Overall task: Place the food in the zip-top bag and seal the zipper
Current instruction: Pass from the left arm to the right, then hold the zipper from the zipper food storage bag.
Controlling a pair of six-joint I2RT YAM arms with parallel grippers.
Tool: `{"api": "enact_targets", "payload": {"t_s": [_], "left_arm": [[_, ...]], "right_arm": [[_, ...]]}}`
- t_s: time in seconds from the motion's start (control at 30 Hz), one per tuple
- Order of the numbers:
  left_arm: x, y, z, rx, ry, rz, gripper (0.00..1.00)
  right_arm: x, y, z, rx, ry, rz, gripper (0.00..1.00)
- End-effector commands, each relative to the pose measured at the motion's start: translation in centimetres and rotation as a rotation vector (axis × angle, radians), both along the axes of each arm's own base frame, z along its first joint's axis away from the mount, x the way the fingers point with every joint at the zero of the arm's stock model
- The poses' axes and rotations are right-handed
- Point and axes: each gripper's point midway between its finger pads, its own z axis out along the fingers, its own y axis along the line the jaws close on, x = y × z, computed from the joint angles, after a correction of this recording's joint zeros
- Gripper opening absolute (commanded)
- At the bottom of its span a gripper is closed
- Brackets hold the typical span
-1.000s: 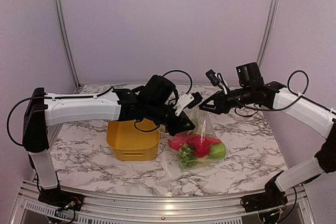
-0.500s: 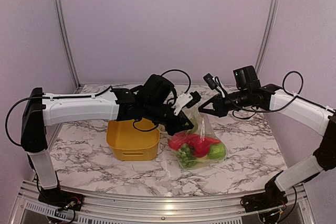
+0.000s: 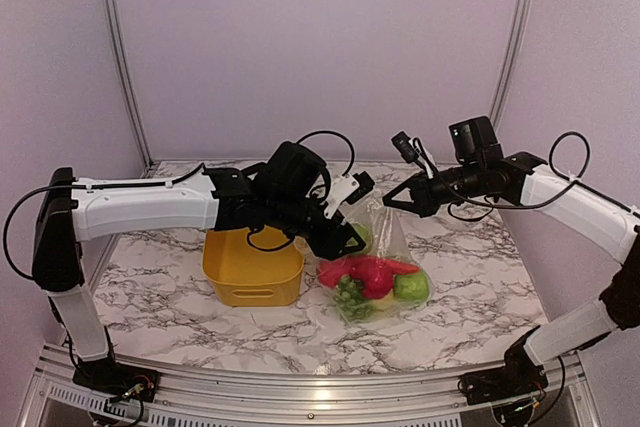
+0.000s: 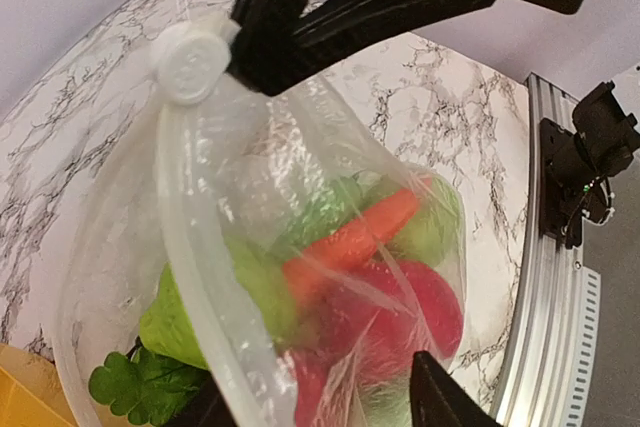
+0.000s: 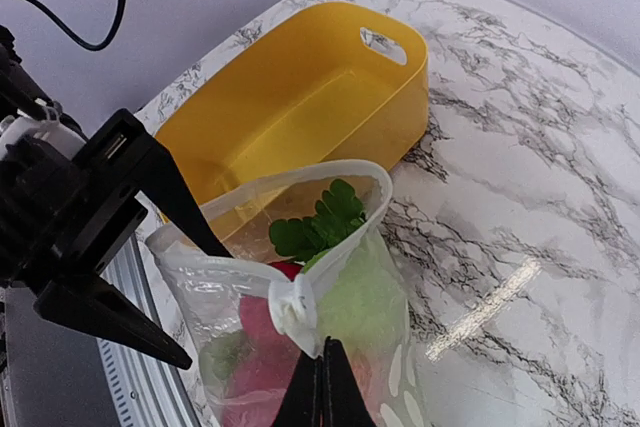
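Nearest us, the two arm bases sit at the front edge of the tabletop. On the marble, the yellow bin stands left of centre. Just to its right is the zip-top bag, upright, with its bottom on the tabletop as far as we can tell and its mouth held up.

The food lies in the lower part of the bag. We see a red pepper in the middle, a green apple at the right and green grapes at the near left. The left wrist view also shows a carrot lying slantwise above the red piece, and a leafy sprig lower down.

Higher up, the left pincer is at the bag's left side. Its fingers stand clearly apart, partly open. In the right wrist view one finger meets the bag's rim and the other points below it, and we see no plastic pinched between them.

The right pincer reaches in from the right. It is closed tight on the bag's top edge, right beside the white slider on the zipper. The mouth gapes open on the side toward the bin. Behind everything is a plain pale wall.
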Motion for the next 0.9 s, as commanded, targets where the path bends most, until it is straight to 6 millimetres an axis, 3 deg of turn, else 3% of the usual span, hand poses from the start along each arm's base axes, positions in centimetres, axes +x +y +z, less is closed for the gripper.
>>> {"api": "enact_targets", "payload": {"t_s": [0.0,0.13,0.27,0.5,0.77,0.87], "left_arm": [[1.1,2.2,5.8,-0.111,-0.094,0.114,0.61],[1.8,2.1,9.9,-0.188,-0.171,0.136,0.64],[2.5,1.5,11.7,-0.218,-0.253,0.119,0.67],[0.7,-1.1,10.5,-0.203,-0.253,-0.082,0.67],[1.0,-2.5,9.6,-0.227,-0.244,-0.095,0.68],[0.7,-3.1,9.5,-0.244,-0.239,-0.132,0.65]], "right_arm": [[-1.6,-0.5,4.6,0.020,-0.084,0.010,0.00],[-3.2,-0.7,5.4,0.027,-0.103,0.057,0.00],[-4.6,-0.5,6.3,0.060,-0.112,0.108,0.00],[-6.0,-0.4,6.3,0.086,-0.093,0.160,0.00],[-7.3,-0.4,5.6,0.103,-0.048,0.195,0.00],[-7.3,-0.4,5.5,0.105,-0.038,0.195,0.00]]}}
